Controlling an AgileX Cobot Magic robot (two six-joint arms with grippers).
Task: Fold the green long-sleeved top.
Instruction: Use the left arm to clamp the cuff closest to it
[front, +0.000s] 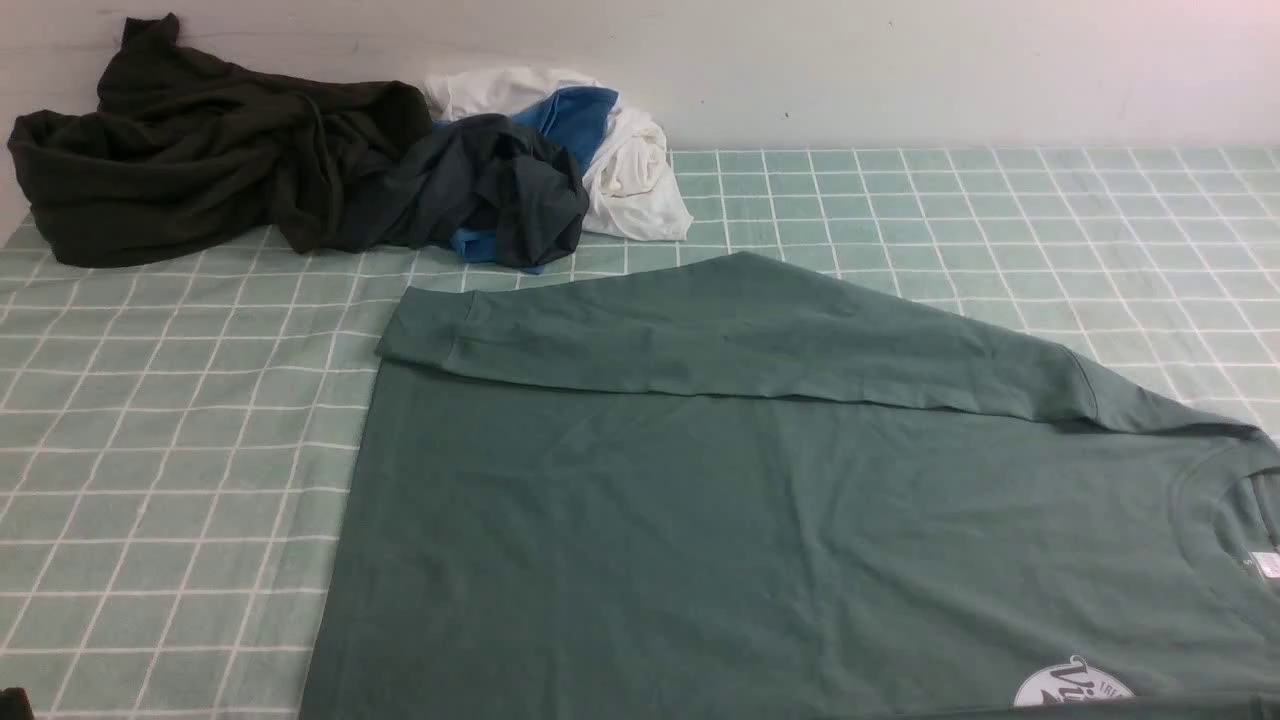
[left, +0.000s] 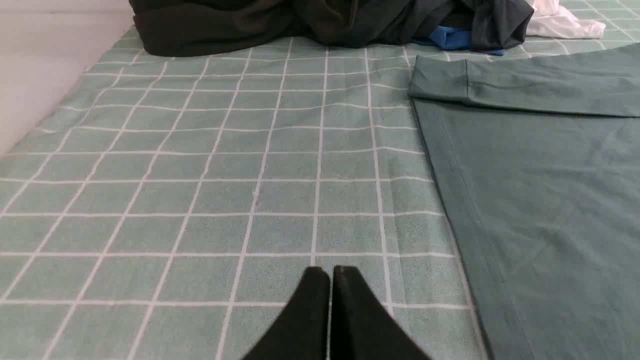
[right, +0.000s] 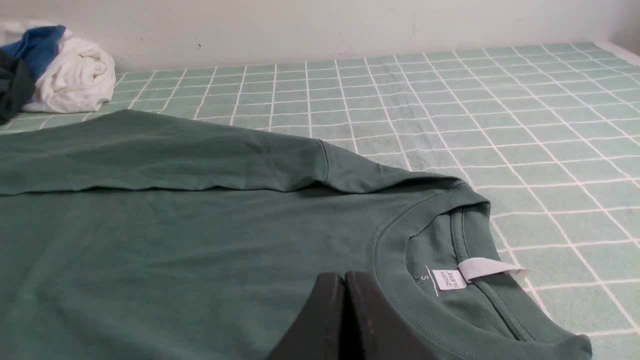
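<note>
Green long-sleeved top (front: 760, 520) lies flat, front up, on the checked cloth (front: 150, 450). Its collar (front: 1225, 490) points toward the robot's right and its hem (left: 452, 200) toward the left. One sleeve (front: 720, 340) is folded across the far edge of the top's body, running from the shoulder by the collar to a cuff (front: 420, 335) that ends at the hem corner. A white label (right: 450, 278) sits inside the neckline, letter S readable in the right wrist view, with a second white tab (right: 487, 268) just beside it. Part of a round white print (front: 1075, 690) shows at the top's near edge, partly covered by a fold of the fabric. Left gripper (left: 330, 272): black fingers pressed together, only a hairline seam between them. It sits over bare checked cloth just off the top's hem, apart from the top's fabric. Right gripper (right: 345, 280): likewise closed tip to tip, placed over the top's chest just beside the collar. It hovers above the fabric, not touching it. Beyond the top's cuff, against the wall (front: 900, 70), is a heap of other clothes. It holds a dark olive garment (front: 200, 160) lying out past the hem side, a dark grey one (front: 500, 190) nearest the cuff, a blue piece (front: 575, 115) and a white one (front: 635, 175). Heap and top lie apart, with a strip of checked cloth between. The top's body shows faint creases.
</note>
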